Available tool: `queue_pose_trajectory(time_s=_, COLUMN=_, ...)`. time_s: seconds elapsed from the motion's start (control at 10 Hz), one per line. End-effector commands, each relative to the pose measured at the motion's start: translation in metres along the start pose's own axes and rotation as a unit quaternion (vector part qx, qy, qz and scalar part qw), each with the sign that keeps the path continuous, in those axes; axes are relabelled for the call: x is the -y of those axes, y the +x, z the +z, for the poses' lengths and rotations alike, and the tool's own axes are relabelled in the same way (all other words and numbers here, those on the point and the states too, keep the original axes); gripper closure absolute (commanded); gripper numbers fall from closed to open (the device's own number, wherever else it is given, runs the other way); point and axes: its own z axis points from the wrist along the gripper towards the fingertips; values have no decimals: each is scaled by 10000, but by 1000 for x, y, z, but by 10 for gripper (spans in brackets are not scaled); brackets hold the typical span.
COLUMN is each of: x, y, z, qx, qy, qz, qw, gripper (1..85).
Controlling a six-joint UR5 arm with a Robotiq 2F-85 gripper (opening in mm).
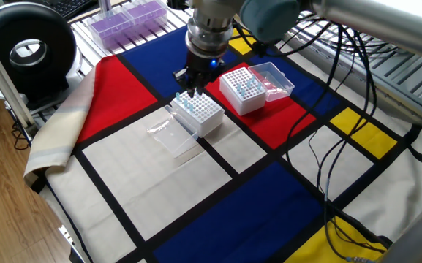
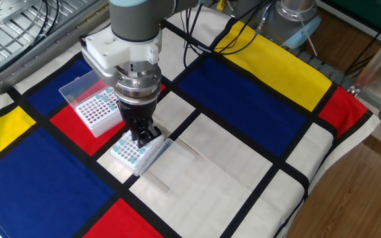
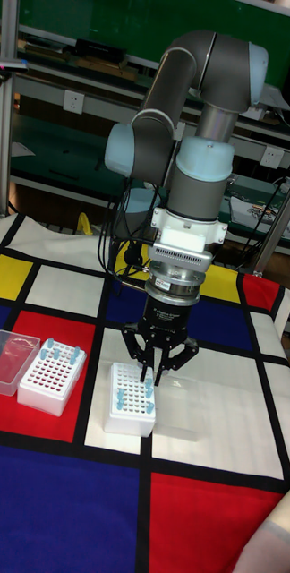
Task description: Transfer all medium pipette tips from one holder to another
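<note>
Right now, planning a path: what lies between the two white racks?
Bare cloth only, between left rack and right rack, in the tall fixed view.

racks: two white tip racks, rack near the cloth's middle and second rack on a red field
open lids: two
tips: several in each rack
purple trays: two
arms: one
</note>
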Motion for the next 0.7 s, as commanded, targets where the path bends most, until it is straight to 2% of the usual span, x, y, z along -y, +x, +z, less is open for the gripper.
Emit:
queue_pose_trajectory(time_s=0.0, x=-4, y=6, z=3, qx=54, qy=-43, qz=36, qw=10000, gripper=580)
queue_pose_trajectory(time_s=0.2, x=-5, y=13, z=6, qx=42, qy=-56, qz=-37, qw=10000, gripper=540)
queue_pose_trajectory(time_s=0.6, x=-3, y=17, z=11, qx=69, qy=-76, qz=-118, qw=9999, gripper=537)
